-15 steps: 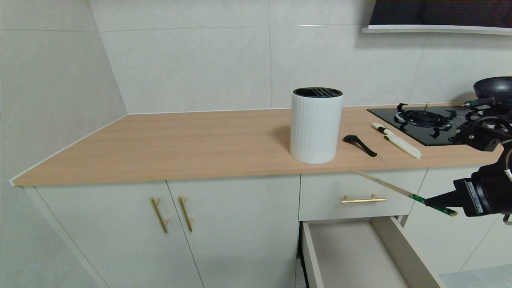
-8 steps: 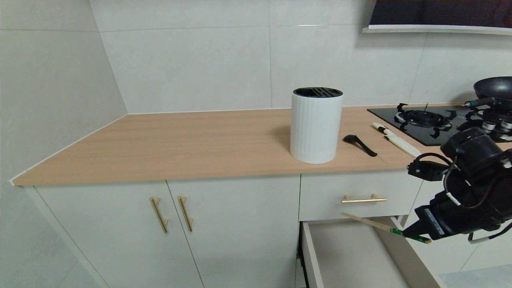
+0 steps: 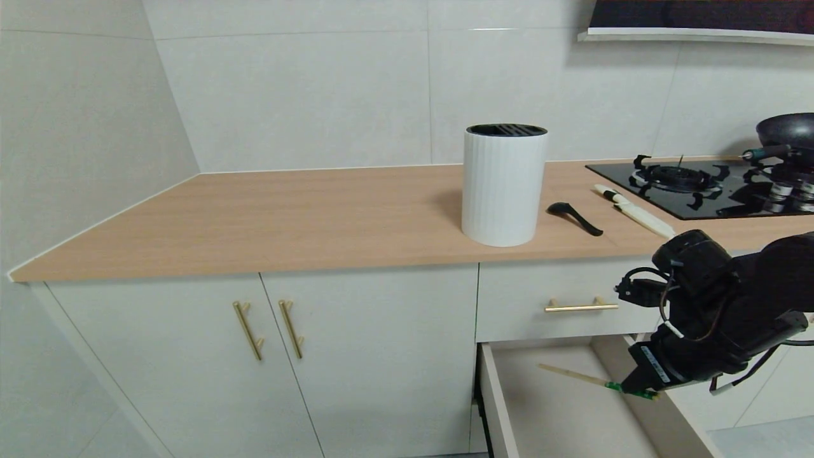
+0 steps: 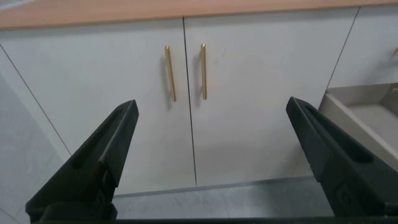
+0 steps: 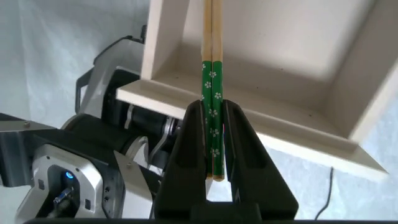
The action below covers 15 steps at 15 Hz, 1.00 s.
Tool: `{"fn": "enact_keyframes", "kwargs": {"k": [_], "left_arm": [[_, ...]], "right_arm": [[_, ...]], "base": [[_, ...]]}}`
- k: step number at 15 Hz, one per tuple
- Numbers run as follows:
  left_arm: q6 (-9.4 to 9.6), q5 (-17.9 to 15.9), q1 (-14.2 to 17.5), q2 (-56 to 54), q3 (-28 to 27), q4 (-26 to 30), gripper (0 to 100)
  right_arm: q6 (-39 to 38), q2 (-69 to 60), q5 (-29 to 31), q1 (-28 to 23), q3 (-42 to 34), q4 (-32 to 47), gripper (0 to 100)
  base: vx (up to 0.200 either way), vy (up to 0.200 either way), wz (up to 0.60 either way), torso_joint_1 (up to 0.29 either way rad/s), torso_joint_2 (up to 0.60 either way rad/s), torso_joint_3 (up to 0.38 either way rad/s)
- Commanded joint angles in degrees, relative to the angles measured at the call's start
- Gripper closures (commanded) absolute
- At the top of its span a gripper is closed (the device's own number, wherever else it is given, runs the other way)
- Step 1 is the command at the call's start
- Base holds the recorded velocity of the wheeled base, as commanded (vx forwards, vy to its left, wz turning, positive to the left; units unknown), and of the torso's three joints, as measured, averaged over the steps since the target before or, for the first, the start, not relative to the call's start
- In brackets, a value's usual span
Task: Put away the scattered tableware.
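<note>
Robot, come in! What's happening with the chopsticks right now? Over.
Right gripper shut on chopsticks, over the open drawer. Left gripper open, facing cabinet doors. Spoon and knife on counter. Nothing blocking the drawer.

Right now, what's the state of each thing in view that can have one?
lower drawer, open, pulled out
upper drawer, shut
cabinet doors, shut
chopsticks, clamped, tips over the lower drawer
right gripper, jaws shut on the chopsticks
left gripper, jaws open, empty
white holder, upright on the counter
black spoon, lying flat on the counter
knife, lying flat on the counter
</note>
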<state>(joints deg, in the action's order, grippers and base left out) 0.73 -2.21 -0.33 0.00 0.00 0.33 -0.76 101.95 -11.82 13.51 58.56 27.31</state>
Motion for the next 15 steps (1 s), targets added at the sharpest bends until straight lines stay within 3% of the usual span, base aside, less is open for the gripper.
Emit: {"fn": "enact_keyframes", "kwargs": {"k": [1, 12, 15], "left_arm": [[-0.03, 0.0, 0.0, 0.0, 0.0, 0.0, 0], [-0.03, 0.0, 0.0, 0.0, 0.0, 0.0, 0], [-0.03, -0.1, 0.0, 0.0, 0.0, 0.0, 0]], "right_arm": [[0.0, 1.2, 0.0, 0.0, 0.0, 0.0, 100], [0.0, 1.3, 0.8, 0.1, 0.1, -0.1, 100], [-0.7, 1.0, 0.8, 0.6, -3.1, -10.7, 100]], "base": [[0.000, 0.000, 0.00, -0.178, 0.46, 0.276], [0.000, 0.000, 0.00, -0.146, 0.44, 0.287], [0.000, 0.000, 0.00, -0.018, 0.08, 0.047]]}}
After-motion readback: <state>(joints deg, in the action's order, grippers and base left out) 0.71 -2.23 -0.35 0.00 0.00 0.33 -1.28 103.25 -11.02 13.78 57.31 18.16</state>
